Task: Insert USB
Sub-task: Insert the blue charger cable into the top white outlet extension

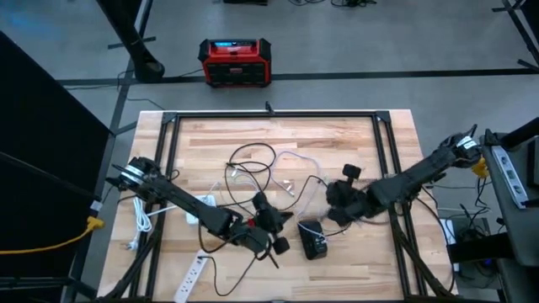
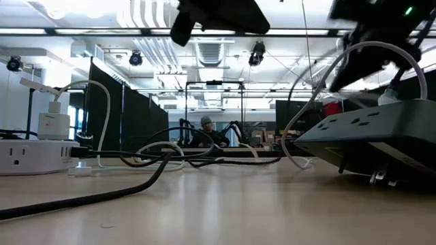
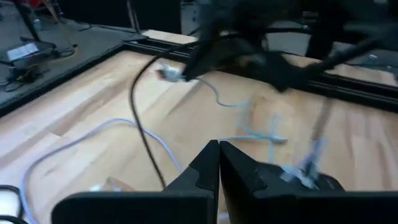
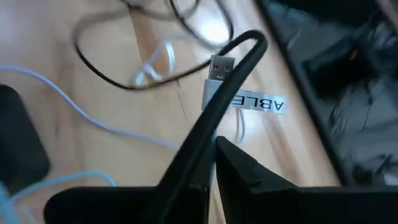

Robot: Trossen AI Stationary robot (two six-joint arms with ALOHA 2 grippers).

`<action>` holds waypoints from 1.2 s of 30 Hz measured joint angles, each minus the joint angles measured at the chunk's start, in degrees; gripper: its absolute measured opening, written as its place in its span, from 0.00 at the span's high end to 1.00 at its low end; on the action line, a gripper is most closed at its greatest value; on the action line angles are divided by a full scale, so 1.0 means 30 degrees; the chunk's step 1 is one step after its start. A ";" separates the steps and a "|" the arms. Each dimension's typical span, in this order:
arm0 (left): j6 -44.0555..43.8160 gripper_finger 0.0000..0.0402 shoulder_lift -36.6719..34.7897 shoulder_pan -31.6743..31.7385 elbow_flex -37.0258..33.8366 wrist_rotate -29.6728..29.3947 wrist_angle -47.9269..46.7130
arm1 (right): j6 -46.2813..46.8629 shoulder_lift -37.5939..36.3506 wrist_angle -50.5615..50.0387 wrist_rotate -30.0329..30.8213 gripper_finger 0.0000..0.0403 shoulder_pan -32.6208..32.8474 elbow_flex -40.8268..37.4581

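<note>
USB plug juts past the right gripper, fingers clamped on its cable. Left gripper closed, empty. Risk: plug may twist in the grip and miss its port.

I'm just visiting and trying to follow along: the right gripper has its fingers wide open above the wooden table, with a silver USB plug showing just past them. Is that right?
Not quite. The right gripper is shut, not wide open: the right wrist view shows its fingers closed together on a black cable. The rest holds: it is above the wooden table, with the silver USB plug just past the fingers.
</note>
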 joint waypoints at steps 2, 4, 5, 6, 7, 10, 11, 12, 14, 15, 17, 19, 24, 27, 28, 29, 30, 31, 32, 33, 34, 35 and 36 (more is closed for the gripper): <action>0.0148 1.00 -0.0061 0.0426 0.0000 -0.0020 0.0119 | -0.0289 -0.0021 0.0033 0.1181 1.00 0.0963 0.0291; 0.0178 1.00 -0.0061 0.0891 0.0000 0.0256 0.0326 | -0.0402 0.0168 0.0171 0.1812 1.00 0.1548 0.0698; 0.0260 1.00 -0.0061 0.1190 0.0000 0.0834 0.0530 | -0.0583 0.0280 0.0223 0.1921 1.00 0.1750 0.0942; 0.0397 1.00 -0.0049 0.1469 0.0003 0.1600 0.0852 | -0.0836 0.0424 0.0220 0.2064 1.00 0.1896 0.1227; 0.0593 1.00 -0.0025 0.1746 0.0005 0.2330 0.1286 | -0.1096 0.0588 0.0230 0.2262 1.00 0.2006 0.1536; 0.1191 1.00 -0.0018 0.2563 0.0000 0.4471 0.2578 | -0.2284 0.1062 0.0309 0.2786 1.00 0.2229 0.2485; 0.1291 1.00 -0.0018 0.2798 0.0000 0.5059 0.2887 | -0.2757 0.1201 0.0353 0.2899 1.00 0.2251 0.2772; 0.1393 1.00 -0.0018 0.2992 0.0003 0.5575 0.3019 | -0.3244 0.1302 0.0412 0.2912 1.00 0.2251 0.3054; 0.1546 0.99 -0.0018 0.3373 0.0005 0.6562 0.3422 | -0.3914 0.1471 0.0549 0.2939 1.00 0.2247 0.3473; 0.1560 0.98 -0.0018 0.3539 0.0005 0.7010 0.3596 | -0.4258 0.1526 0.0664 0.2945 1.00 0.2243 0.3613; 0.1533 0.95 -0.0018 0.3775 0.0006 0.7779 0.3948 | -0.4804 0.1623 0.0871 0.2955 1.00 0.2243 0.3811; 0.1453 0.90 -0.0018 0.3878 0.0007 0.8118 0.3972 | -0.5007 0.1623 0.0877 0.2943 1.00 0.2243 0.3840; 0.1198 0.75 -0.0018 0.3932 0.0004 0.8104 0.4097 | -0.5054 0.1623 0.0965 0.2958 1.00 0.2243 0.3804; 0.0965 0.67 -0.0018 0.3953 0.0000 0.8111 0.4020 | -0.5054 0.1623 0.0938 0.2938 1.00 0.2243 0.3804; 0.0876 0.65 -0.0019 0.3960 0.0000 0.8109 0.3999 | -0.5022 0.1617 0.0656 0.2915 1.00 0.2227 0.3804; 0.0807 0.63 -0.0035 0.3965 0.0000 0.8110 0.3918 | -0.4919 0.1594 0.0175 0.2875 1.00 0.2165 0.3804; 0.0791 0.62 -0.0081 0.3934 0.0000 0.8111 0.3786 | -0.4707 0.1584 -0.0496 0.2708 1.00 0.2094 0.3804; 0.0778 0.60 -0.0115 0.3865 0.0000 0.8098 0.3706 | -0.4308 0.1559 -0.1313 0.2348 1.00 0.2009 0.3804; 0.0770 0.59 -0.0211 0.3784 0.0000 0.8087 0.3546 | -0.3858 0.1527 -0.2217 0.1666 1.00 0.1888 0.3804; 0.0761 0.58 -0.0326 0.3679 0.0000 0.8094 0.3349 | -0.3358 0.1514 -0.3200 0.0833 1.00 0.1745 0.3802; 0.0754 0.57 -0.0430 0.3582 0.0000 0.8096 0.3339 | -0.2724 0.1514 -0.4182 0.0057 1.00 0.1619 0.3796; 0.0754 0.56 -0.0564 0.3500 0.0000 0.8094 0.3311 | -0.2016 0.1514 -0.5207 -0.0529 1.00 0.1498 0.3782; 0.0754 0.56 -0.0678 0.3420 0.0000 0.8081 0.3255 | -0.1176 0.1514 -0.6264 -0.0844 1.00 0.1365 0.3775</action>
